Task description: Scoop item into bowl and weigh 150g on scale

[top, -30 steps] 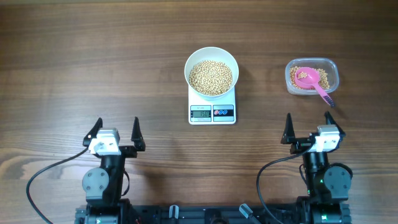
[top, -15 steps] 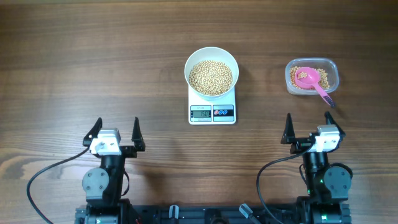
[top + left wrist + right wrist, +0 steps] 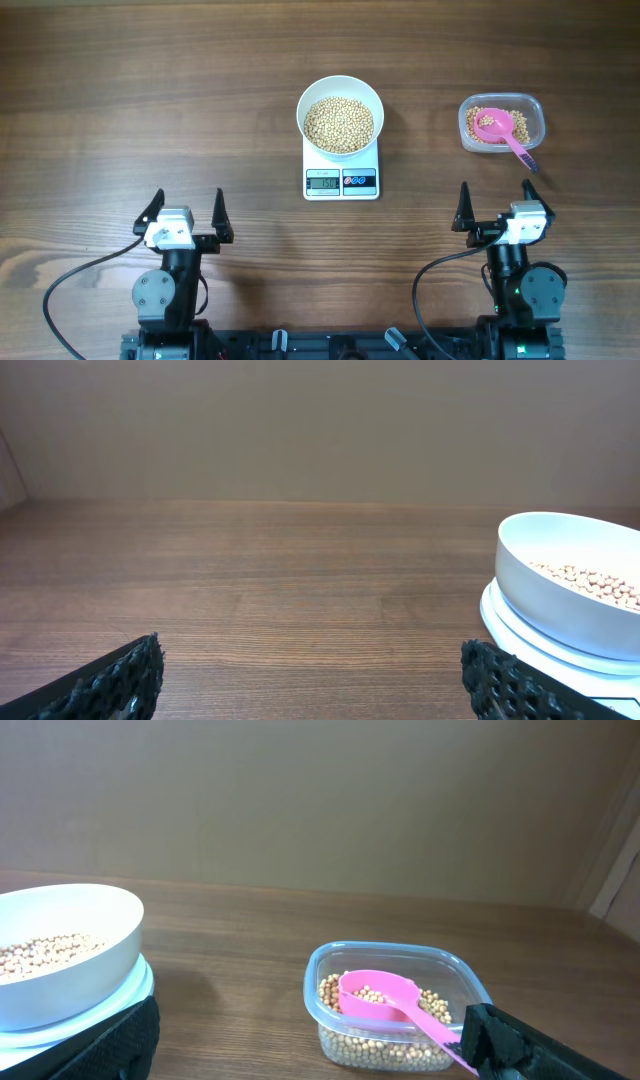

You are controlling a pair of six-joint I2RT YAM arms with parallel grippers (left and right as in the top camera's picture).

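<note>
1. Beans (image 3: 339, 124) fill the bowl (image 3: 303, 110), which sits on the scale (image 3: 341, 181) at upper centre. The display is too small to read, but the weighing looks done or nearly so.
2. The pink scoop (image 3: 497, 124) lies in the tub (image 3: 535, 125), upper right.
3. The left gripper (image 3: 188, 195) and right gripper (image 3: 495, 190) sit low in frame, jaws wide, holding nothing.
4. Open table (image 3: 150, 80) lies between grippers and scale; its edges are out of frame.

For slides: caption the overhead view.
White bowl of beans on the scale; pink scoop in the clear tub; left tool and right tool open, empty.
</note>
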